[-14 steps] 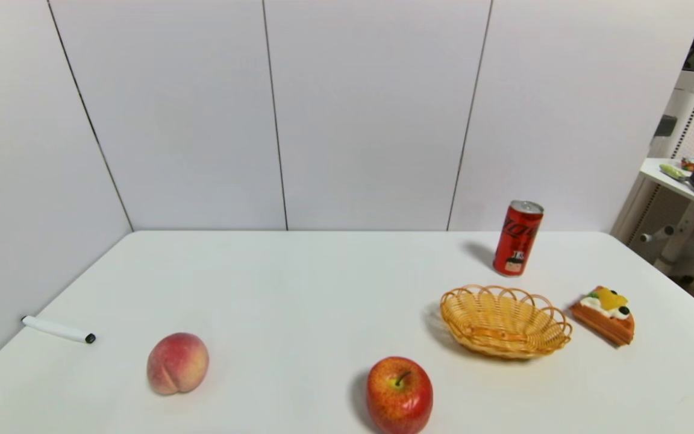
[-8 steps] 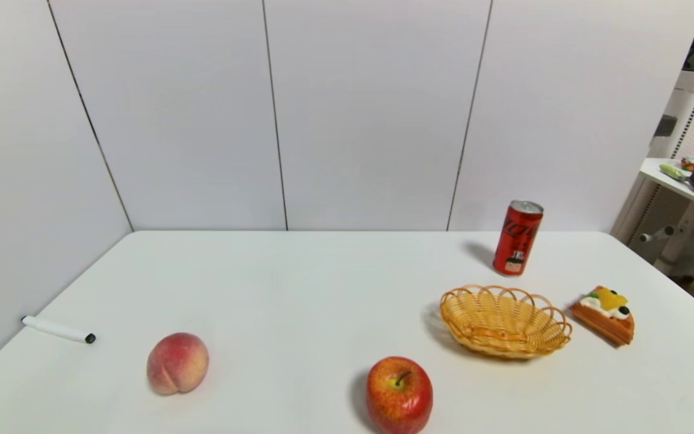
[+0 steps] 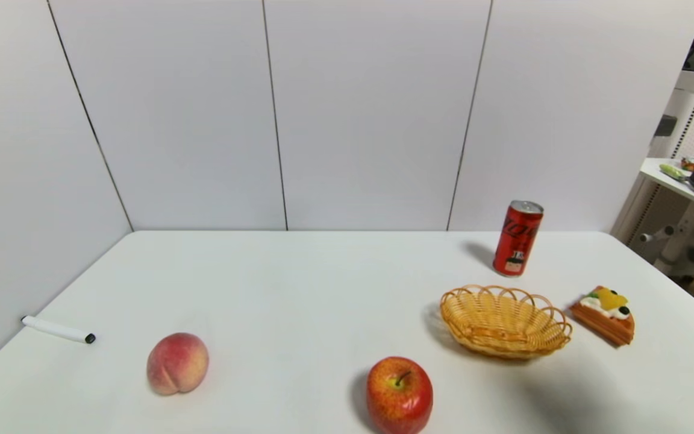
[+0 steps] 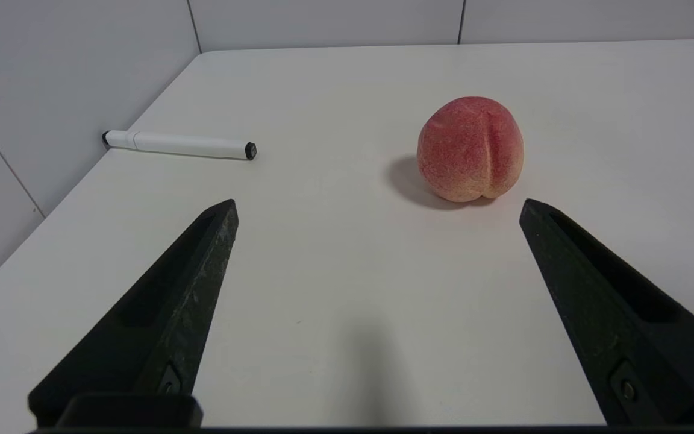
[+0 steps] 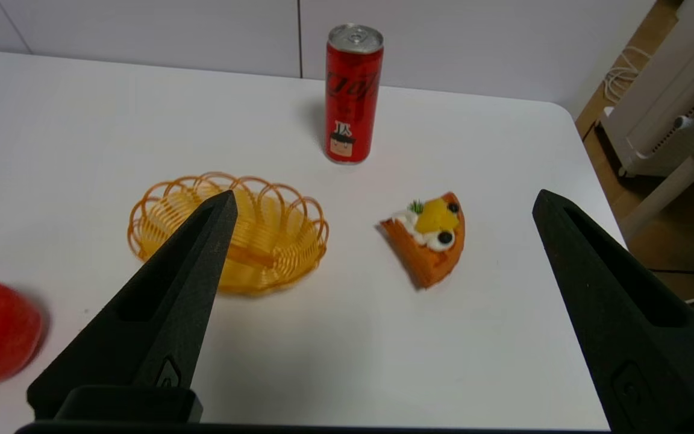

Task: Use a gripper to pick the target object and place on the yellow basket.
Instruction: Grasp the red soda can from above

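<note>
The slim red soda can (image 3: 517, 239) stands upright at the back right of the white table, also seen in the right wrist view (image 5: 353, 94). Just in front of it lies the yellow wicker basket (image 3: 505, 321), empty (image 5: 262, 241). My right gripper (image 5: 383, 202) hovers open above the table's near right part, nothing between its fingers, with the basket and can ahead of it. My left gripper (image 4: 377, 202) is open over the near left, a peach ahead of it. Neither gripper shows in the head view.
A red apple (image 3: 399, 394) sits at the front centre, a peach (image 3: 178, 363) at the front left, a white marker (image 3: 58, 330) by the left edge. A cake slice (image 3: 603, 314) lies right of the basket. A side table (image 3: 684, 187) stands beyond the right edge.
A soft shadow has appeared on the table in front of the basket at the lower right, and a dark shape shows at the far right. The objects have not moved.
</note>
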